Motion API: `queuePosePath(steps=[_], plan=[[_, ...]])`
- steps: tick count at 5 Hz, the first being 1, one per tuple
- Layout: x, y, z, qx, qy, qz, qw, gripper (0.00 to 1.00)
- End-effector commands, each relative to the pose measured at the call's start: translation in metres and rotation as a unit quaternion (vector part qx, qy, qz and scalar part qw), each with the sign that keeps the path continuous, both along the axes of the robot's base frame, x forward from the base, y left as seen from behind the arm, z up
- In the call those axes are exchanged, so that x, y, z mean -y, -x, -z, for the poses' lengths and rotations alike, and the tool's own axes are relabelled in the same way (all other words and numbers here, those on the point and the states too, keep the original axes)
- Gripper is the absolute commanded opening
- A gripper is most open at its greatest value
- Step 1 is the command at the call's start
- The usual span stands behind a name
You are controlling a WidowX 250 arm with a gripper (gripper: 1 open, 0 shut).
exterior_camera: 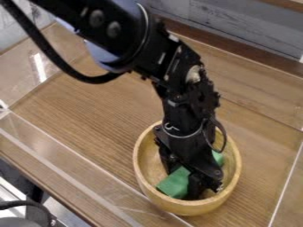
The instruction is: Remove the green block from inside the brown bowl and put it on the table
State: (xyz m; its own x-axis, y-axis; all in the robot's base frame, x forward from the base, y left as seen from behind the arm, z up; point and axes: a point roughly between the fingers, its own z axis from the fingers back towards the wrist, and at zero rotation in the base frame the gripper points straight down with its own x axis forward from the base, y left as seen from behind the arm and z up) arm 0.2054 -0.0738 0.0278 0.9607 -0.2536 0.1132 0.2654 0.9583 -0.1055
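Your pincer [193, 177] looks clamped on the green block [178, 183] in the brown bowl [148, 158]; it seems light, stiff, best gripped across its narrow sides.

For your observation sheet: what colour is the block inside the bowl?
Plain green block, seen in the only camera view.

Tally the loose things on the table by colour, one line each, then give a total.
Green: 1, the block
Tan-brown: 1, the bowl
Total: 2
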Motion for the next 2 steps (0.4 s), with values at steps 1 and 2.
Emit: queuePosePath(steps=[1,2], plan=[[-0.0012,-0.0089,-0.0117,0.015,0.003,-0.005,0.9999,0.00],[-0.0023,-0.0095,-0.0149,0.014,0.002,-0.006,0.9999,0.00]])
